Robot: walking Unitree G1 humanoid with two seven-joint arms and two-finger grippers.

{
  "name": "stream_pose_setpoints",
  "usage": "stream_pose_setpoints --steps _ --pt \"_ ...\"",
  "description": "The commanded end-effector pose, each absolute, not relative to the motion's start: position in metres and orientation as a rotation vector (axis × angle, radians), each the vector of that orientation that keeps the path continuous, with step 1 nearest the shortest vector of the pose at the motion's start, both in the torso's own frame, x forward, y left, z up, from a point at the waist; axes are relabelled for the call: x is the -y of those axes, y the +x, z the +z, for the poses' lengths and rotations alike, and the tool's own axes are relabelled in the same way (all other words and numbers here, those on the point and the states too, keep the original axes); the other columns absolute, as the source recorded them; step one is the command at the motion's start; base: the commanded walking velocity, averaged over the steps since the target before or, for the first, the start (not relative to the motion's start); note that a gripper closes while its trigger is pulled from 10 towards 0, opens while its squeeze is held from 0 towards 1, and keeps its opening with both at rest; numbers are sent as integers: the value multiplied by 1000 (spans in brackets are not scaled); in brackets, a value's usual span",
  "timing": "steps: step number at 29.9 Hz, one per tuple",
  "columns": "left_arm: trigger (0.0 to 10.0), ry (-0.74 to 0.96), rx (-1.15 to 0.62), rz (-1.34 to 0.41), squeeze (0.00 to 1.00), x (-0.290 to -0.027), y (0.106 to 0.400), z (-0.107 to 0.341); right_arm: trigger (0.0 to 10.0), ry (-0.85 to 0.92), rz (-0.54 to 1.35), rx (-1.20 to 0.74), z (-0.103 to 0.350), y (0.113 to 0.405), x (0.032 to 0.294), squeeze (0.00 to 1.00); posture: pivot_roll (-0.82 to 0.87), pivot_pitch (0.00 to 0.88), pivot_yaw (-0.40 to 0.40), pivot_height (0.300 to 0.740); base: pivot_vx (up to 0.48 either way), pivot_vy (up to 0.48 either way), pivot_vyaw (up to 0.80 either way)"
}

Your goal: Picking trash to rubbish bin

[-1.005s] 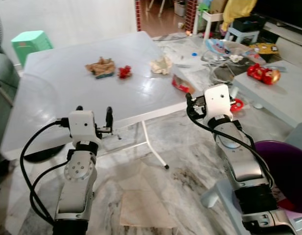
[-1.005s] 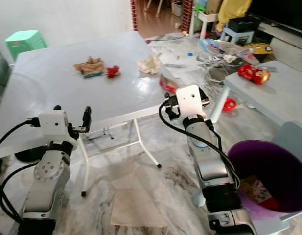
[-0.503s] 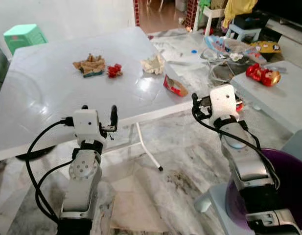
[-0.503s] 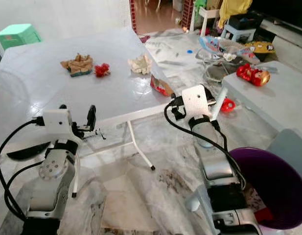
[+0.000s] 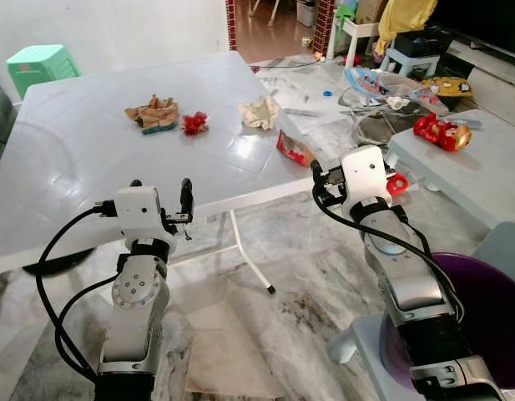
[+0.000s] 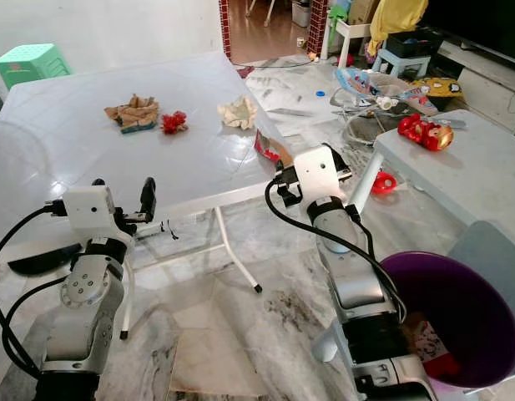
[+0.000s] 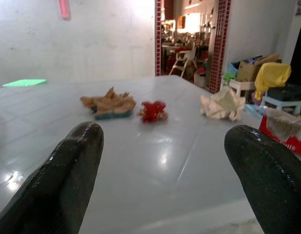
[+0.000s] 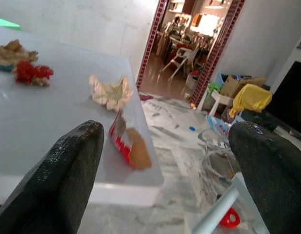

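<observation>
On the white folding table (image 5: 73, 167) lie a brown crumpled paper (image 5: 153, 113), a small red scrap (image 5: 194, 124) and a cream paper wad (image 5: 260, 112). A red snack wrapper (image 5: 295, 150) stands at the table's right edge. My left gripper (image 7: 165, 141) is open and empty, level with the near edge and pointing at the scraps. My right gripper (image 8: 165, 141) is open and empty just off the table's right corner, facing the red wrapper (image 8: 128, 146). The purple bin (image 6: 482, 292) stands on a low grey-blue chair at the lower right with some trash inside.
A low grey table (image 5: 482, 175) with a red toy (image 5: 441, 129) stands to the right, with clutter on the floor behind it. The table's white legs (image 5: 249, 259) and a flat paper sheet (image 5: 232, 351) are on the marble floor ahead. A green stool (image 5: 42, 65) sits at the far left.
The whole view has shifted as the camera moved, and the table now sits slightly nearer. Both grippers stay open and empty in the same raised pose.
</observation>
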State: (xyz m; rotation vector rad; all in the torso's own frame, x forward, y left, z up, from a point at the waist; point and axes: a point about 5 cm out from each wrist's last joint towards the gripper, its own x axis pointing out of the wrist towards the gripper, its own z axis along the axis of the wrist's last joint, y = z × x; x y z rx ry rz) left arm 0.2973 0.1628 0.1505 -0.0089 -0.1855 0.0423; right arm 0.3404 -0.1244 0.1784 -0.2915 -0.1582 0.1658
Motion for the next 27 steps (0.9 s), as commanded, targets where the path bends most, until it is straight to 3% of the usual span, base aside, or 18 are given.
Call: stream_pose_setpoints --steps 1,27 --pt "10000 0 189 35 0 -163 299 154 10000 -293 176 192 187 343 122 0 -53 70 18 740 330 0 0" --pt "10000 -2 184 29 0 -158 299 152 10000 -299 240 197 188 343 116 0 -65 63 14 740 327 0 0"
